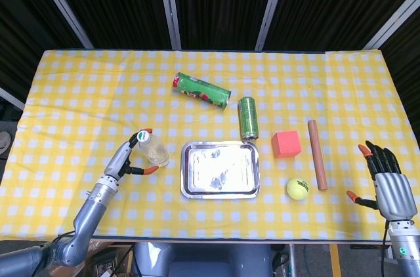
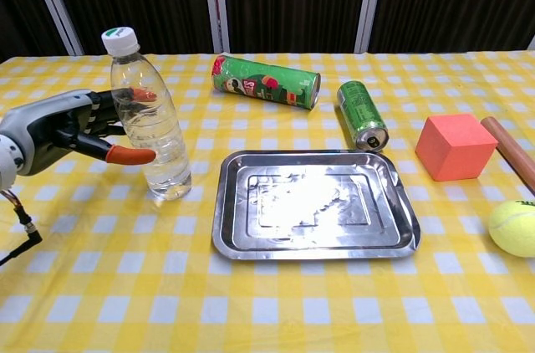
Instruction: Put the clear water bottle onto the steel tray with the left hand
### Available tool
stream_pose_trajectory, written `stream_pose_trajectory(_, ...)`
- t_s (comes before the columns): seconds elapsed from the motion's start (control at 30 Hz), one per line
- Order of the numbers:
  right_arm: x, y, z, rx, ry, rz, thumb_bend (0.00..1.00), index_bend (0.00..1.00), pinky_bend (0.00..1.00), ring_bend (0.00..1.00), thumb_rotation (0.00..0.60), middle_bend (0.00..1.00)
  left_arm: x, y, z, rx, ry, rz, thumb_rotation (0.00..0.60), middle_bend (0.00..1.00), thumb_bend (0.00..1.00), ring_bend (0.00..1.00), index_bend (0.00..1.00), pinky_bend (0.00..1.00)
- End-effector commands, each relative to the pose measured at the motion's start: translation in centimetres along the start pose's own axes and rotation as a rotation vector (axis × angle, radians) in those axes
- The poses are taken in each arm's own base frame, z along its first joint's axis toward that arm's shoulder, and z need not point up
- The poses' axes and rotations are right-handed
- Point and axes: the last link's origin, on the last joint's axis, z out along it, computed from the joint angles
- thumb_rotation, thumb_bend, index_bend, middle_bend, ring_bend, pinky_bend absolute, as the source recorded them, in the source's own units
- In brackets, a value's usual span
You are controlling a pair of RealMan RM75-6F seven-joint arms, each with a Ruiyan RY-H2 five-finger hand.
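**Ana:** Looking at the clear water bottle (image 2: 155,123), it stands upright on the surface (image 2: 100,286), just left of the steel tray (image 2: 242,244) and apart from it. So nothing has been delivered.

**Ben:** And the left robot hand (image 2: 71,127)?

**Ana:** It sits around the bottle's middle, thumb across the front and fingers behind. In the chest view it looks still open around the bottle, and the base seems to rest on the cloth, so I judge the grasp not yet made and the lift not yet begun.

**Ben:** What remains, then?

**Ana:** Most of it: grasp the bottle, raise it, carry it right over the tray's rim, set it down upright on the bare metal, let go. The tray holds nothing, so there is room.

**Ben:** The other side?

**Ana:** The right robot hand (image 1: 387,182) hangs at the far right edge, fingers spread, holding nothing, well apart from the tennis ball (image 1: 297,188) and wooden rod (image 1: 317,154).

**Ben:** Any obstacles?

**Ana:** The green can (image 2: 362,114) and chip tube (image 2: 266,80) lie beyond the tray, off the path.
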Motion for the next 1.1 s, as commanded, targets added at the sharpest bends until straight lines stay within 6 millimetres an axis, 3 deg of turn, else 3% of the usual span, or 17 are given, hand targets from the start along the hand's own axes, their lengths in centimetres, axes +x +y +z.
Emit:
stream_pose_trajectory(0.03, 0.0, 0.0, 0.0, 0.0, -0.001, 0.001, 0.05, 0.01, 0.0, 0.0, 0.6, 0.0, -0.7, 0.1, 0.7, -0.009, 0.012, 0.012, 0.6, 0.17, 0.29, 0.0, 0.21, 0.0)
stream_pose_trajectory(0.23, 0.0, 0.0, 0.0, 0.001, -0.006, 0.012, 0.05, 0.01, 0.0, 0.0, 0.6, 0.0, -2.1, 0.3, 1.4, -0.016, 0.029, 0.054, 0.6, 0.31, 0.37, 0.0, 0.34, 0.0)
stream_pose_trajectory(0.6, 0.2, 0.0, -0.1, 0.004, -0.005, 0.018, 0.05, 0.01, 0.0, 0.0, 0.6, 0.0, -3.1, 1.2, 1.5, -0.033, 0.048, 0.02, 0.6, 0.45, 0.42, 0.0, 0.49, 0.01)
stream_pose_trajectory(0.8, 0.1, 0.0, 0.0, 0.006, -0.009, 0.016, 0.05, 0.01, 0.0, 0.0, 0.6, 0.0, -3.4, 4.1, 0.8, -0.055, -0.029, -0.12, 0.6, 0.46, 0.43, 0.0, 0.49, 0.01)
stream_pose_trajectory(1.1, -0.1, 0.1, 0.1, -0.001, -0.019, 0.02, 0.05, 0.01, 0.0, 0.0, 0.6, 0.0, -3.7, 8.6, 0.4, -0.095, -0.056, -0.045, 0.6, 0.46, 0.42, 0.0, 0.49, 0.01)
